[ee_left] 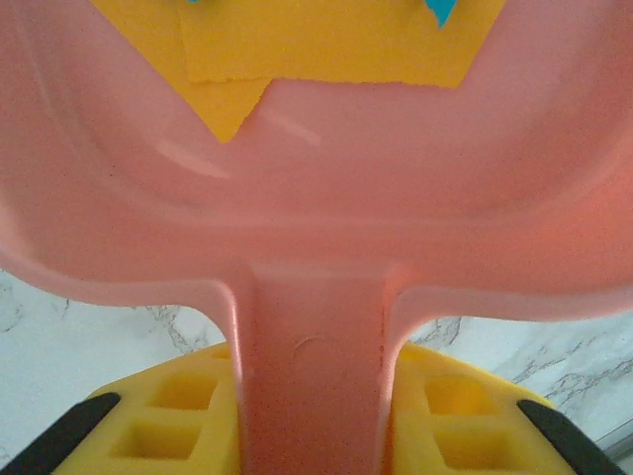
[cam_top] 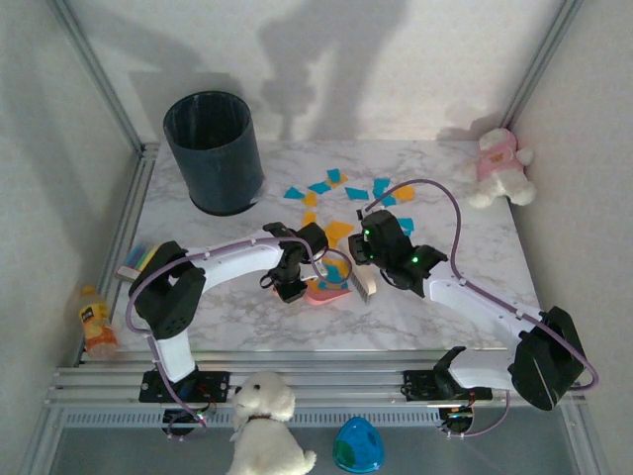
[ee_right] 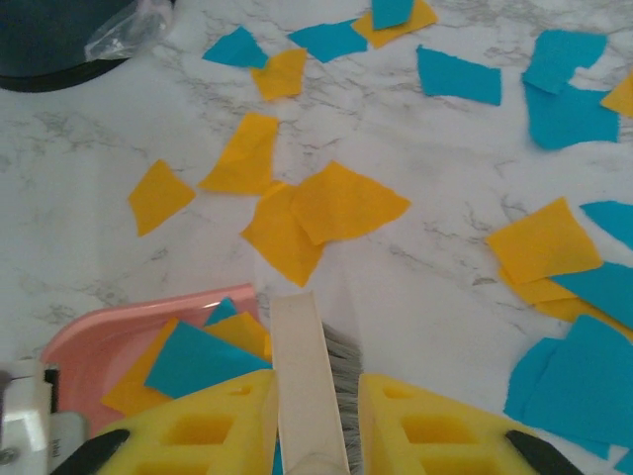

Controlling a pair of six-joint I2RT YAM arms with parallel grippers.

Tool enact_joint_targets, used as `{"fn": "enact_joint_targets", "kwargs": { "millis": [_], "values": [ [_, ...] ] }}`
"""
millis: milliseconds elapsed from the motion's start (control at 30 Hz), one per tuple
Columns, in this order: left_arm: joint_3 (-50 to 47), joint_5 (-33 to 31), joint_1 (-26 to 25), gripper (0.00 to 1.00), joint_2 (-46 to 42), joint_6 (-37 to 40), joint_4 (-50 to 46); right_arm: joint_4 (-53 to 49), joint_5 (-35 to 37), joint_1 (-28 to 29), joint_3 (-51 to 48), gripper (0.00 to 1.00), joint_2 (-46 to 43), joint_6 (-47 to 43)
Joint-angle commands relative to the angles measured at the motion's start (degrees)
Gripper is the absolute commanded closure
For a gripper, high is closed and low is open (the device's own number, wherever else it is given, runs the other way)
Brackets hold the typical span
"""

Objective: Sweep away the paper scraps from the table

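Orange and blue paper scraps (cam_top: 341,188) lie scattered across the back middle of the marble table (cam_top: 455,213); up close they spread ahead of the brush (ee_right: 336,203). My left gripper (ee_left: 315,416) is shut on the handle of a pink dustpan (ee_left: 316,198), which rests on the table (cam_top: 326,290) with some scraps (ee_left: 326,45) inside it. My right gripper (ee_right: 312,435) is shut on a cream brush (ee_right: 302,366) with grey bristles, standing just right of the dustpan (ee_right: 109,336). Both grippers (cam_top: 290,287) (cam_top: 361,262) sit near the table's middle.
A dark bin (cam_top: 215,151) stands at the back left. A pink and white plush toy (cam_top: 499,166) sits at the back right. A pack of sticky notes (cam_top: 138,262) and a juice bottle (cam_top: 96,319) lie at the left edge. A white plush dog (cam_top: 265,426) sits below the rail.
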Motion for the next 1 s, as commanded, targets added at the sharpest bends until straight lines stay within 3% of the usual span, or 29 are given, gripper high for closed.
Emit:
{"fn": "enact_joint_targets", "kwargs": {
  "millis": [0,333,967],
  "values": [
    [1.0,1.0,-0.2,1.00,-0.1,0.6,-2.0,1.8,-3.7,0.6,0.4,1.00,0.3,0.8],
    [0.9,1.1,-0.4,1.00,-0.3,0.6,-1.7,3.7,-8.1,0.6,0.4,1.00,0.7,1.1],
    [-0.7,0.7,-0.5,1.00,-1.1,0.8,-0.7,3.9,-4.0,0.6,-0.9,1.00,-2.3,2.0]
  ]
}}
